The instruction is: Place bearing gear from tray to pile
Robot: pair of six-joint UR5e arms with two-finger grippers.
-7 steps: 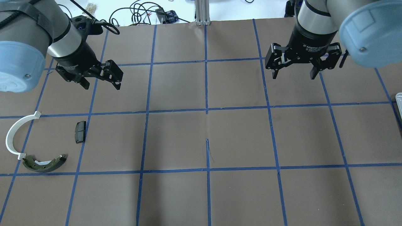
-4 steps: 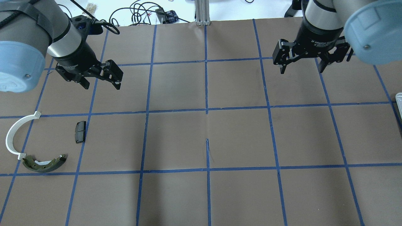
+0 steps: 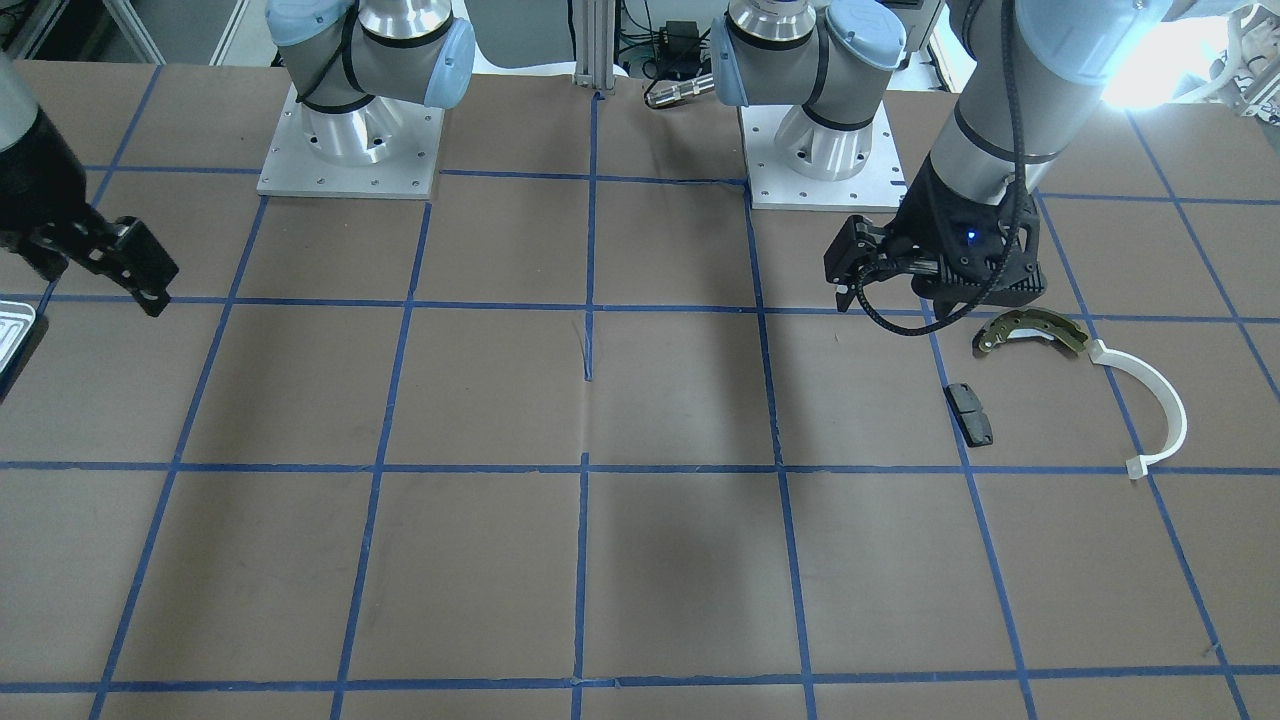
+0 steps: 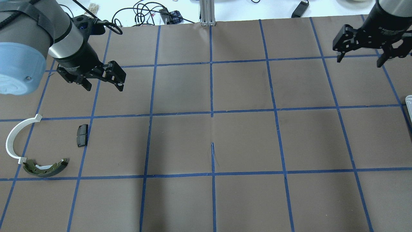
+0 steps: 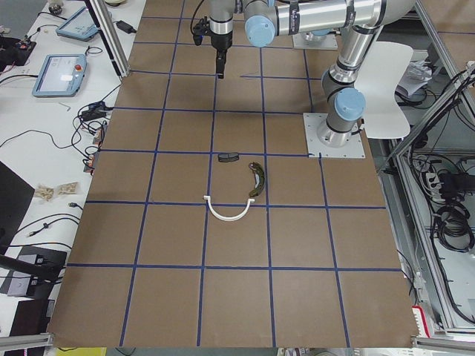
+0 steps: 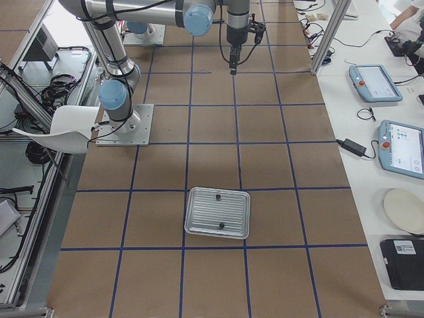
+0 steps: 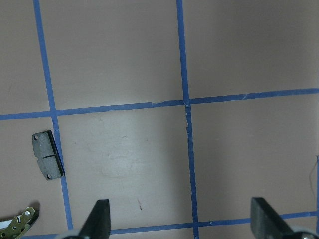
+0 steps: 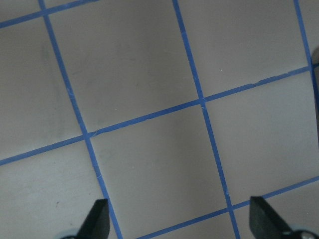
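Overhead exterior: left claw (image 4: 103,86), right claw (image 4: 359,62) both wide, empty; pile (image 4: 48,169) three parts; one tray (image 6: 199,213).

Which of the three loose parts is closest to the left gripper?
The small black pad. It lies nearest the left gripper, while the white half-ring and the brake shoe lie farther from it.

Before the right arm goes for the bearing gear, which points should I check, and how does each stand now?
1. Right gripper open, empty: ok.
2. Right gripper above the tray: not ok, only table under it.
3. Bearing gear identified: cannot tell; two small dark parts lie in the tray.
4. Left gripper open, empty: ok.
5. Bare table among brake shoe, white half-ring, black pad: ok.
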